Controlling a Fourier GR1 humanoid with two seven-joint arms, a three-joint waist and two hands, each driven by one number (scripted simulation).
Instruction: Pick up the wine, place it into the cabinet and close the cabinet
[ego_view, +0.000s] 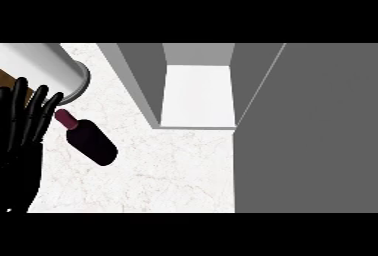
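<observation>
At the left edge of the head view, the left hand (22, 125) rests with its black fingers straight and spread, holding nothing, just beside the neck of the wine (92, 141). The bottle sits on the surface (170, 172) left of centre in the frame, apart from the cabinet (198, 95). Its reddish cap points to the upper left and its dark, rounded body to the lower right; whether it stands or lies I cannot tell. The pickup is not yet made. It would likely go best with fingers curled round the wide body rather than the narrow neck, since the smooth, glassy cylinder could roll or slip. The surface is pale, veined marble. The cabinet is flat grey panels round a white floor, its door (310, 130) open at right. A smooth white cylinder (40, 67) stands at upper left. The right hand does not show.
</observation>
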